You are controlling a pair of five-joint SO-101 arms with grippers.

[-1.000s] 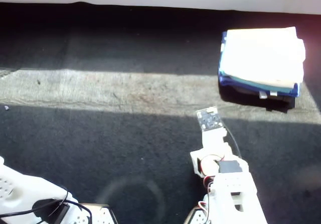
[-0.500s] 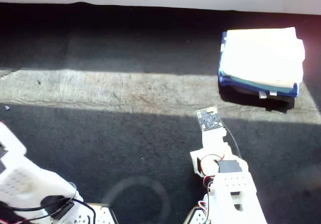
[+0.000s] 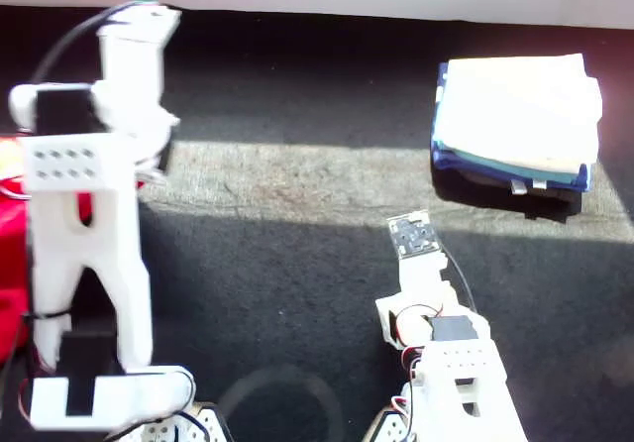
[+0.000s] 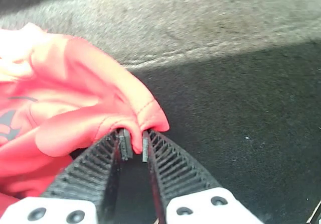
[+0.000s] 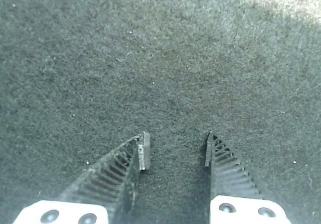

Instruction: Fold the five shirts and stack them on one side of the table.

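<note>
Worktop [image 3: 297, 293], dark and felt-like, crossed by a pale band of light running from the left edge to the right.

Left arm [image 3: 89, 224]: stands tall along the left edge of the worktop. Its left end effector [image 4: 134, 143] has its two ribbed fingers [image 4: 155, 153] drawn almost together, pinching the stitched hem of the red shirt [image 4: 60, 108]. The cloth bunches in loose folds directly beyond the tips and spreads away to one side of them. Seen from above, the red shirt [image 3: 12, 234] lies crumpled at the left edge of the worktop, partly behind the arm.

Right arm [image 3: 446, 363]: sits at the near edge, right of the middle. Its right end effector [image 5: 176, 151] has its fingers spread apart over bare worktop, with nothing between them.

Stack of folded shirts [image 3: 517, 115]: rests at the far right corner, a pale shirt on top and blue layers showing beneath, well apart from both end effectors.
</note>
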